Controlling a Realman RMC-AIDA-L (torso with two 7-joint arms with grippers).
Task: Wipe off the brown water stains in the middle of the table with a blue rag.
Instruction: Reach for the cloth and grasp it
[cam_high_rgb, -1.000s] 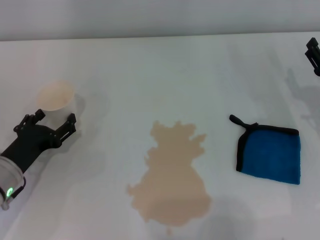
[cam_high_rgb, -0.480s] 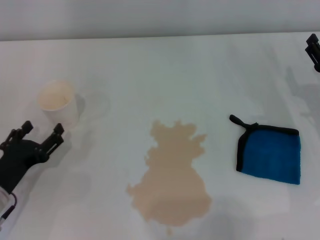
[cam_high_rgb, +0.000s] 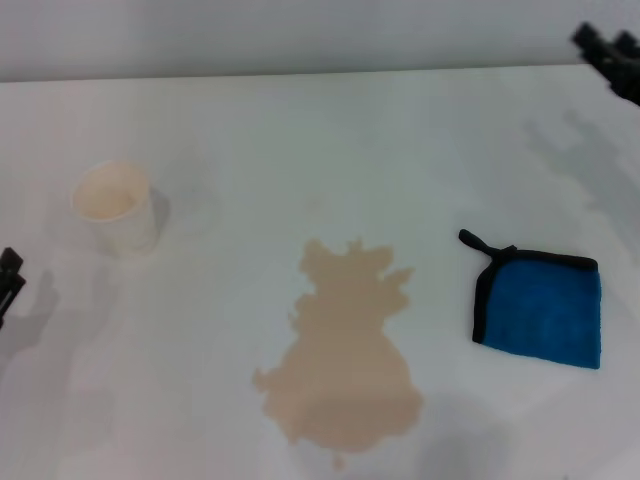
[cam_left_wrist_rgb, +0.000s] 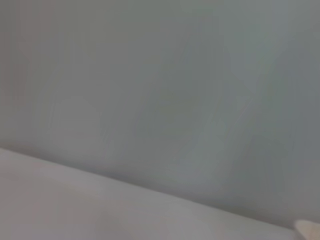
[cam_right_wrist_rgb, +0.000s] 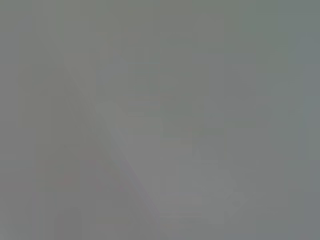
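I am seeing the stains (cam_high_rgb: 345, 350) nearest, mid-table (cam_high_rgb: 300, 140). The rag (cam_high_rgb: 540, 305) is lying flat just right of them, nearer the right gripper (cam_high_rgb: 610, 55) at the far edge; I cannot tell its opening. The left gripper (cam_high_rgb: 8, 282) is moving at the far left.

Left gripper (cam_high_rgb: 8, 281) cut off by the head view's left edge; only a black sliver shows, finger state unreadable. Right gripper (cam_high_rgb: 610, 58) cut off at the upper right corner, same problem. Left wrist view is a gray blur; a pale object (cam_left_wrist_rgb: 310, 230) clipped at its lower right corner can't be identified. Right wrist view is featureless gray.
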